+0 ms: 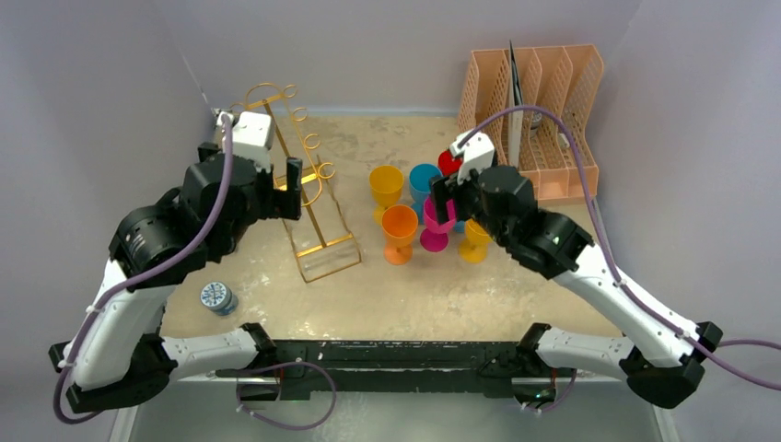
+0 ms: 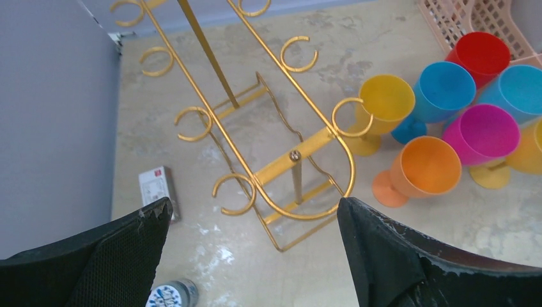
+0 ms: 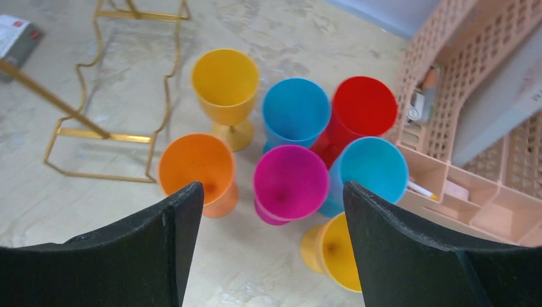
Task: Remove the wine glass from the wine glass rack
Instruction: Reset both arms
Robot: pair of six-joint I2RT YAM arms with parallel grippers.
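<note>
At the bottom of the top view, a small round tin [image 1: 218, 296] is sitting on the table [image 1: 387, 295] near the left arm's base. Just above it in the frame, the left gripper [image 2: 252, 211] is hovering by the wine glass rack [image 1: 324, 250]. Its jaws are standing fully apart and gripping nothing, with the rack's lower rail showing between them in the left wrist view. Every curled hook showing in that view is hanging empty, though the topmost part of the rack is running out of frame.

Toward the middle of the top view, seven plastic wine glasses are standing upright on the table in a close cluster, well apart from the rack. The right gripper [image 3: 271, 192] is hanging directly over the magenta wine glass [image 3: 291, 182], its fingers [image 3: 182, 217] spread wide on either side of the rim and touching nothing that I can see. The orange glass [image 3: 197, 167] is standing just left of it, the yellow glass [image 3: 225, 80] and blue glass [image 3: 296, 112] farther up the frame, and the red glass [image 3: 364, 105] behind those.

At the upper right, the peach file organiser [image 1: 553, 120] is sitting against the back wall.

Judging by the bare hooks and the parted jaws, the removal is looking finished, with only pulling the arm clear remaining.
</note>
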